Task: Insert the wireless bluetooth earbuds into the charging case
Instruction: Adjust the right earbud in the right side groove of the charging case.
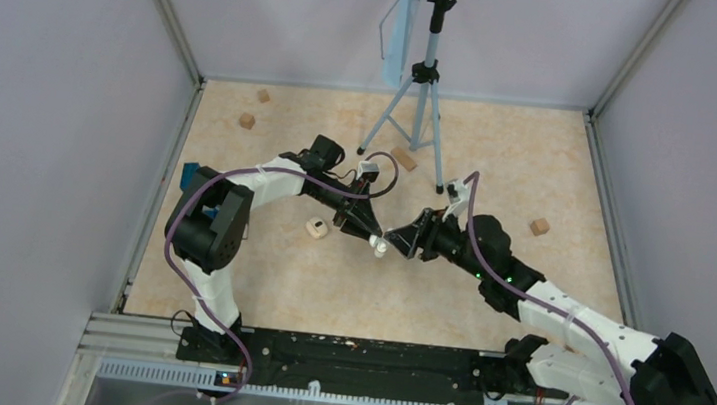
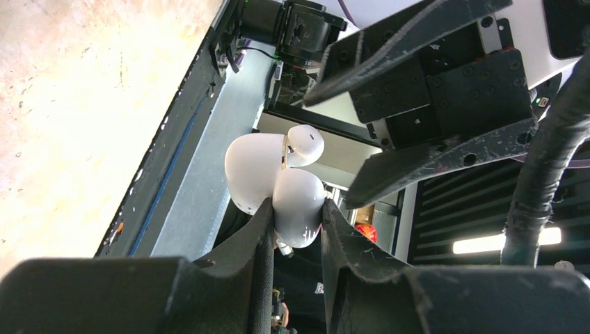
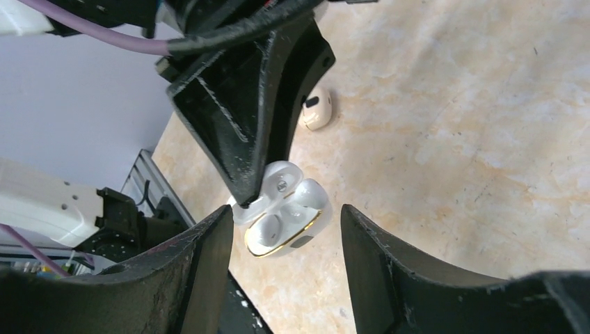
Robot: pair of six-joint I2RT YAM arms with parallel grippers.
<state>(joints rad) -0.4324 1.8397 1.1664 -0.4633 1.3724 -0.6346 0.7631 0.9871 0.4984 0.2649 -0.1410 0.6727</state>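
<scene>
My left gripper (image 1: 374, 236) is shut on a small white charging case (image 1: 383, 248) and holds it above the table. In the left wrist view its fingers (image 2: 261, 236) pinch the case body (image 2: 298, 209). The lid (image 2: 252, 170) is open and a white earbud (image 2: 306, 142) sits at the top of the case. My right gripper (image 1: 399, 239) is open and empty, its jaws on either side of the case (image 3: 285, 223) without touching it. A rounded white thing lies on the table to the left and shows in the right wrist view (image 3: 316, 110).
A camera tripod (image 1: 415, 108) stands at the back middle. Tan wooden blocks lie at the back left (image 1: 247, 120), by the tripod (image 1: 402, 157) and at the right (image 1: 539, 227). Grey walls enclose the table on three sides.
</scene>
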